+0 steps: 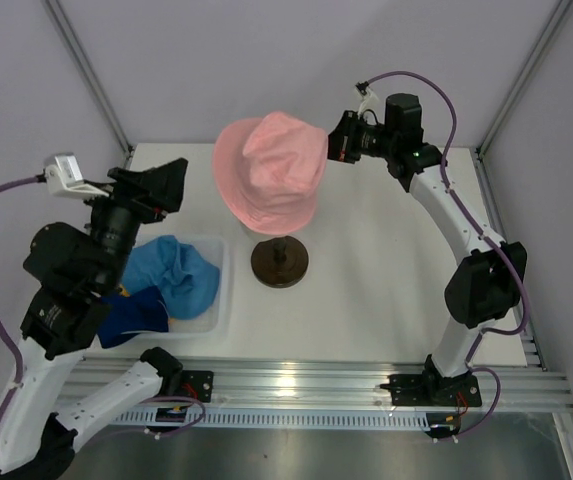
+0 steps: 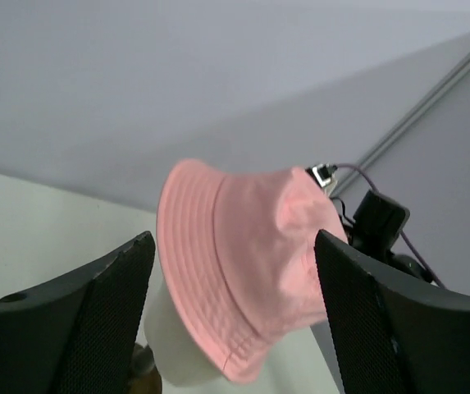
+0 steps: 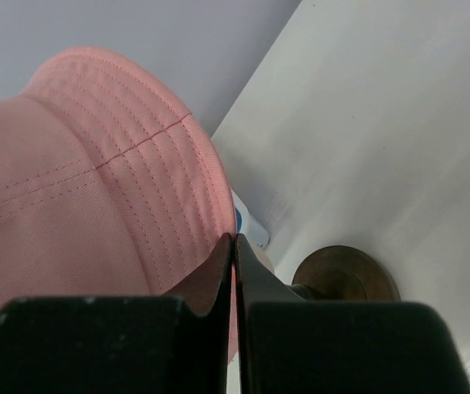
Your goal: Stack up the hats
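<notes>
The pink hat point(image 1: 271, 170) sits tilted on the beige head form point(image 2: 173, 345), whose dark brown base point(image 1: 279, 262) stands mid-table. My right gripper point(image 1: 342, 140) is shut on the pink hat's brim at its far right side; in the right wrist view the jaws point(image 3: 234, 246) pinch the pink fabric point(image 3: 79, 164). My left gripper point(image 1: 166, 185) is open and empty, raised left of the hat, which shows between its fingers point(image 2: 243, 279). The light blue hat point(image 1: 171, 275) and the dark navy hat point(image 1: 131, 320) lie crumpled in the tray. The yellow hat is not clearly visible.
The clear plastic tray point(image 1: 221, 300) sits at the front left, under the left arm. Frame posts stand at the table's back corners. The brown base also shows in the right wrist view point(image 3: 345, 275).
</notes>
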